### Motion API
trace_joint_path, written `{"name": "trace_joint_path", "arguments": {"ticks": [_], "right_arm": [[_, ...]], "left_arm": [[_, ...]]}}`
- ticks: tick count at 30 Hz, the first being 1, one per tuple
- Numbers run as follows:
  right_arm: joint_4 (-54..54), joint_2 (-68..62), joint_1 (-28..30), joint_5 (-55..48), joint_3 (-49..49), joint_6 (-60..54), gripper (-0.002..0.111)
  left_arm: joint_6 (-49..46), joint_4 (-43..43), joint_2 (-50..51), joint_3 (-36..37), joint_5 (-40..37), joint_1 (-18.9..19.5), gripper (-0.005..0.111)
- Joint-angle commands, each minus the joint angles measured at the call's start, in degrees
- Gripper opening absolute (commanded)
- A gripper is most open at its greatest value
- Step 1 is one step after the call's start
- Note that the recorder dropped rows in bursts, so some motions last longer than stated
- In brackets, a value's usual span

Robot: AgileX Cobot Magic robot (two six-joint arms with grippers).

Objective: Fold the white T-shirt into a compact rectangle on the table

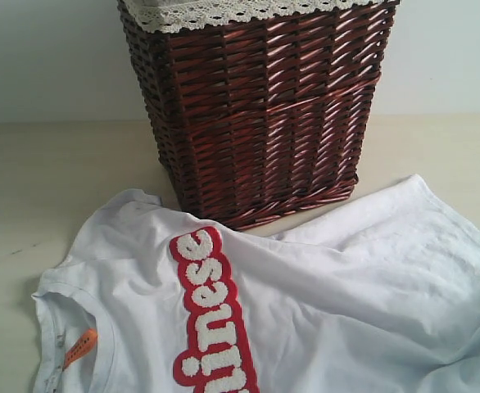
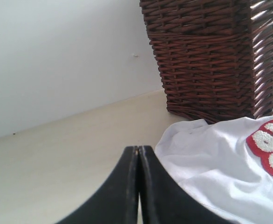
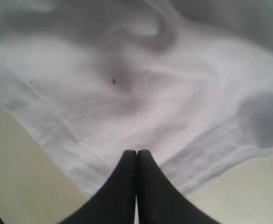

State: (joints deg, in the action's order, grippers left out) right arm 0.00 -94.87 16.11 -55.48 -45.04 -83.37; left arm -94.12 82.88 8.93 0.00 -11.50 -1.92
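Up close, left gripper point(image 2: 138, 148) pressed shut, empty, over bare table point(image 1: 43, 180) just beside a sleeve. Right gripper point(image 3: 136, 151) pressed shut too, tips at the cloth's corner; pinch unclear. Farther out, white T-shirt point(image 1: 330, 286) spread flat on the table, lettering point(image 1: 211, 311) upward. Behind, wicker basket point(image 1: 264, 106).

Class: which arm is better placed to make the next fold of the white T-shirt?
Right, probably. The right gripper is shut at the edge of the white T-shirt, seemingly empty; the left gripper is shut over the table beside the shirt, holding nothing.
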Motion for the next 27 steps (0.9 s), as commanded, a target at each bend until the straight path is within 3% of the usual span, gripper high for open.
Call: {"name": "trace_joint_path", "arguments": {"ticks": [1, 11, 19, 27], "right_arm": [[0.0, -2.7, 3.3, -0.3, 0.1, -0.3, 0.0], [-7.7, -7.3, 4.7, 0.9, 6.6, 3.9, 0.0], [-18.6, -7.0, 4.7, -5.4, 10.8, 10.6, 0.0], [-15.7, 5.0, 4.7, -6.6, 10.8, 6.1, 0.0]], "left_arm": [[0.1, 0.4, -0.4, 0.0, 0.0, 0.2, 0.001], [0.1, 0.4, -0.4, 0.0, 0.0, 0.2, 0.001], [0.1, 0.4, -0.4, 0.0, 0.0, 0.2, 0.001], [0.1, 0.4, -0.4, 0.0, 0.0, 0.2, 0.001]]}}
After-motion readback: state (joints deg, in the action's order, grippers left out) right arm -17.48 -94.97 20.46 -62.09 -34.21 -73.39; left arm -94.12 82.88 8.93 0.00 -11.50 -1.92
